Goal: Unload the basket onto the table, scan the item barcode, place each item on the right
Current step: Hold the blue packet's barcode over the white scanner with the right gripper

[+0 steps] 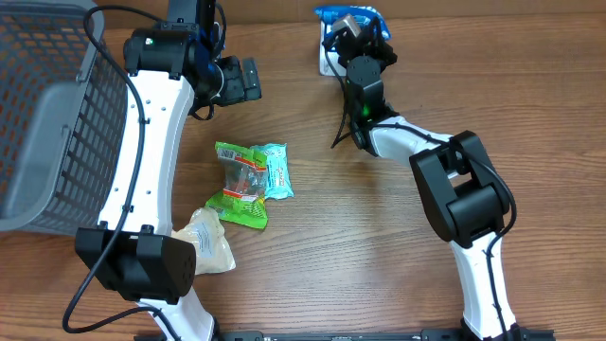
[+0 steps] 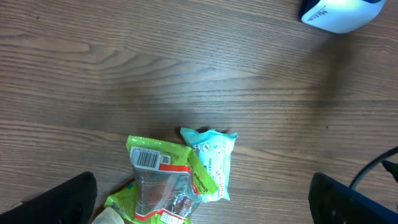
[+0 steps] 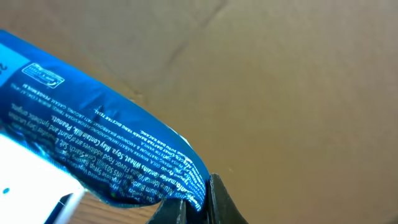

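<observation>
Overhead: pinching blue packet [image 1: 346, 14] in right jaws above scanner [image 1: 325, 64], seemingly presenting its barcode. Holding left jaws wide, well apart from scanner.

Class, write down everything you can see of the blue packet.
The blue packet is a glossy, crinkled plastic wrapper with fine white print and a small boxed label. The right gripper is shut on one corner, holding it tilted at the table's far edge, near a white device. Its contents are hidden.

Wood-grain table [image 1: 360, 275], plain brown backdrop [image 3: 298, 74]
</observation>
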You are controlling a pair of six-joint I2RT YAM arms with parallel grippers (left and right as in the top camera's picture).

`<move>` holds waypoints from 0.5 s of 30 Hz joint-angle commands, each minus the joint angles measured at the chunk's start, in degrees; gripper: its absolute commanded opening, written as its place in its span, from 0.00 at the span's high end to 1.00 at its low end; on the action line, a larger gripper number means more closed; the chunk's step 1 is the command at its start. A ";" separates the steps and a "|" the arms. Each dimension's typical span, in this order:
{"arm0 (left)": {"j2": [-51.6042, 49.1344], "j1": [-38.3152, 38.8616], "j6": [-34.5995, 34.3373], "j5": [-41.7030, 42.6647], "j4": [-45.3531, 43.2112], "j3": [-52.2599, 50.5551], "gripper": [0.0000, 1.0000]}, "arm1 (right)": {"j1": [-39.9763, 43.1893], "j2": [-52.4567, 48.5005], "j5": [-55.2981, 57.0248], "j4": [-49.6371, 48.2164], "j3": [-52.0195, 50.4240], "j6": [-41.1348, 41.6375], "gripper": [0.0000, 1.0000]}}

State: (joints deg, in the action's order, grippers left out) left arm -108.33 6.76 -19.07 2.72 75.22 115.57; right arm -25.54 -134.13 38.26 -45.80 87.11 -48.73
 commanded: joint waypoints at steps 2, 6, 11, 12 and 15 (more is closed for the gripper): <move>0.07 0.37 0.46 -0.37 -0.07 0.83 0.00 | 0.81 -1.55 -5.90 -2.80 1.49 0.50 0.96; 0.07 0.37 0.46 -0.37 -0.07 0.83 0.00 | 2.93 -3.82 -6.45 -4.59 1.86 3.48 0.96; 0.07 0.37 0.46 -0.37 -0.07 0.83 0.00 | 5.44 -4.07 -6.23 -3.13 2.75 13.66 0.96; 0.07 0.37 0.46 -0.37 -0.07 0.83 0.00 | 5.79 -4.13 -6.23 -2.47 2.95 14.78 0.96; 0.07 0.37 0.46 -0.37 -0.07 0.83 0.00 | 6.08 -4.15 -6.27 -2.56 3.06 17.57 0.96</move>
State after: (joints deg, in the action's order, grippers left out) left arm -108.33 6.76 -19.07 2.72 75.22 115.57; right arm -19.18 -138.50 32.01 -47.55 87.50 -37.04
